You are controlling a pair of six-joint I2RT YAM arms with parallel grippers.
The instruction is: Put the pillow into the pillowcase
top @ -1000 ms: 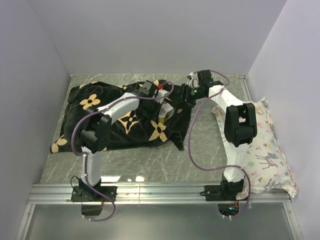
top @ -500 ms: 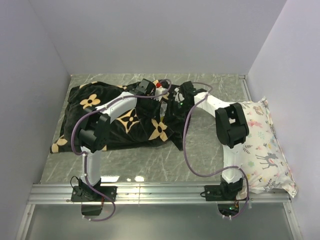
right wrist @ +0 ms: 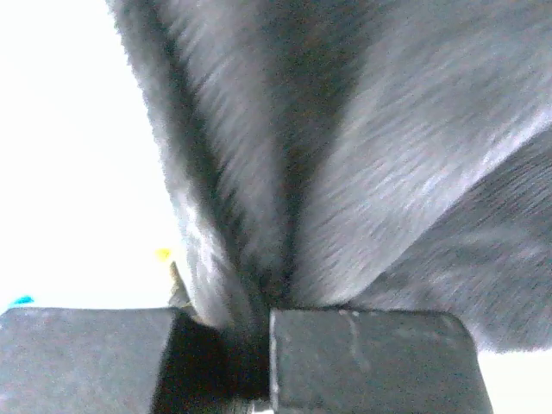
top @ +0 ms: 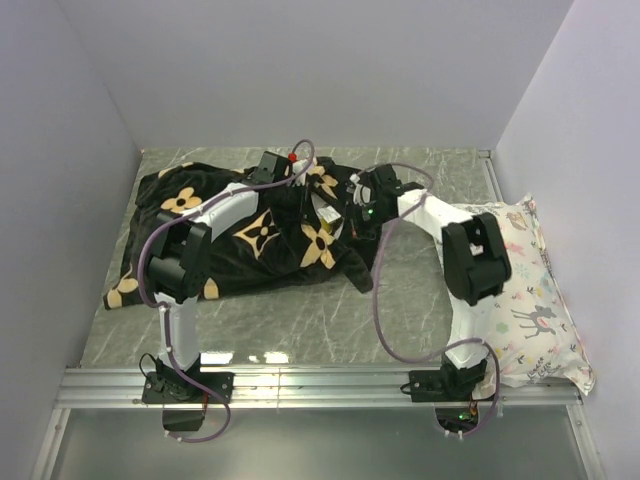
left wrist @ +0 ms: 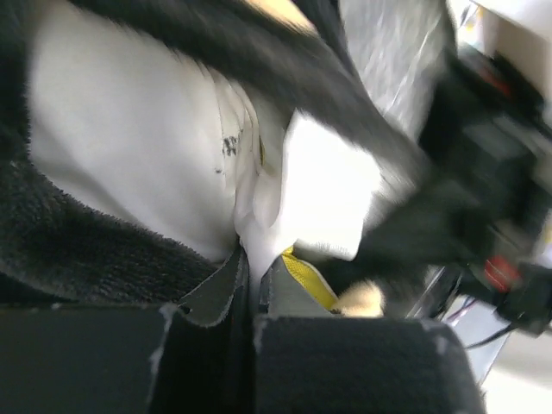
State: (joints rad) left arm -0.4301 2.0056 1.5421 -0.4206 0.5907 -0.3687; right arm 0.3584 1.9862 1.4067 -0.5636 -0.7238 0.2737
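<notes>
The left gripper [left wrist: 253, 289] was clamped on the pillow [left wrist: 129, 147] at its yellow-banded edge, with the white bulk sitting inside the mouth of the pillowcase [top: 190, 250]. The right gripper [right wrist: 250, 323] was pinched tight on a fold of that black plush. The 2 arms met at the case's right end on the table [top: 300, 320].

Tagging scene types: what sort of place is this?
Probably a robot lab cell, not a home: plain white walls box in a marble-look table, with the left arm and right arm bolted to a metal rail.
</notes>
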